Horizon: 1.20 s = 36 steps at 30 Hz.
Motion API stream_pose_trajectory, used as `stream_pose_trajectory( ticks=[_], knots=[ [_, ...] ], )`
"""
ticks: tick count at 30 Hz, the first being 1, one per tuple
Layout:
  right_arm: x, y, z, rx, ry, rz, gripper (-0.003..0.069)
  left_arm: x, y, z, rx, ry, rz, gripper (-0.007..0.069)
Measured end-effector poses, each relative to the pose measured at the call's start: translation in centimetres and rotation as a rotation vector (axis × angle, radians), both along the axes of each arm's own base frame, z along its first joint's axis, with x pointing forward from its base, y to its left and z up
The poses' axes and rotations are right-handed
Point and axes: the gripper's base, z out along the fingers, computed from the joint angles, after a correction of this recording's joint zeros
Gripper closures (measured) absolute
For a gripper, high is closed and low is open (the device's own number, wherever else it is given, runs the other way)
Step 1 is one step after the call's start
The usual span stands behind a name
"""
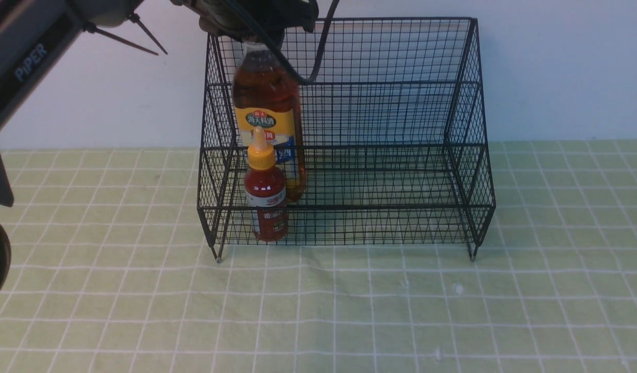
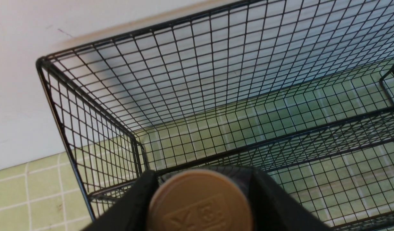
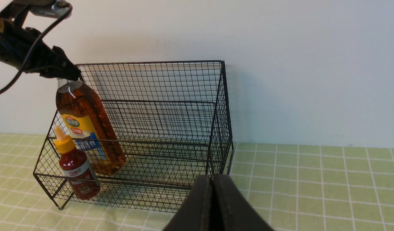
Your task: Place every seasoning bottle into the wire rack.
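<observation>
Grip on the tall bottle (image 1: pixel 269 119) is what matters now: the left gripper (image 1: pixel 245 26) sits closed on its tan cap (image 2: pixel 200 202), a black finger (image 2: pixel 132 205) on either side of it, up at the level of the wire rack's (image 1: pixel 391 103) top rail. The bottle hangs straight below that gripper at the far left end of the rack. Its long axis is close to vertical but leaning, with the base a little further right than the cap. The base looks to be down at the floor of the far, higher tier, though I cannot tell whether it rests there fully or only touches at one edge.

Just in front of it, in the near tier at the same left end, the red sauce bottle (image 1: pixel 265 191) stands upright and free, its yellow nozzle overlapping the tall bottle's label from where I stand. So both bottles are inside the rack, and the job looks nearly done.

The right gripper (image 3: pixel 213 205) is shut with nothing in it, off to the right of the rack above the worktop (image 1: pixel 349 311), far from either bottle.

My guess is the lean needs straightening before the left gripper lets go, or the bottle could tip toward the small one
</observation>
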Motion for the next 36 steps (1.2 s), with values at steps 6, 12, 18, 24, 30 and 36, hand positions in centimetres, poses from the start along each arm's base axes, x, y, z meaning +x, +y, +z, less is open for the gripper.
stream_pose_trajectory(
  ticks=[6, 12, 18, 24, 30, 36],
  knots=[
    [0.0, 0.0, 0.0, 0.002, 0.002, 0.003, 0.0673, -0.6, 0.3, 1.5, -0.007, -0.045, 0.002, 0.0231],
    [0.0, 0.0, 0.0, 0.004, 0.003, 0.004, 0.0673, -2.0, 1.5, 4.3, 0.027, -0.122, 0.010, 0.0218],
    [0.0, 0.1, 0.0, 0.005, 0.004, 0.005, 0.0673, -5.4, 3.1, 8.3, 0.006, -0.177, 0.026, 0.0260],
    [0.2, 0.4, 0.0, 0.007, -0.034, 0.019, 0.0673, -10.8, 5.7, 12.5, -0.014, -0.190, 0.059, 0.0479],
    [1.6, 2.3, -1.7, 0.007, -0.099, 0.102, 0.0673, -15.3, 7.8, 15.7, -0.046, -0.256, 0.061, 0.0624],
    [2.6, 5.0, -3.6, 0.090, -0.215, 0.253, 0.0673, -19.4, 9.0, 14.3, -0.057, -0.184, 0.011, 0.0631]
  ],
)
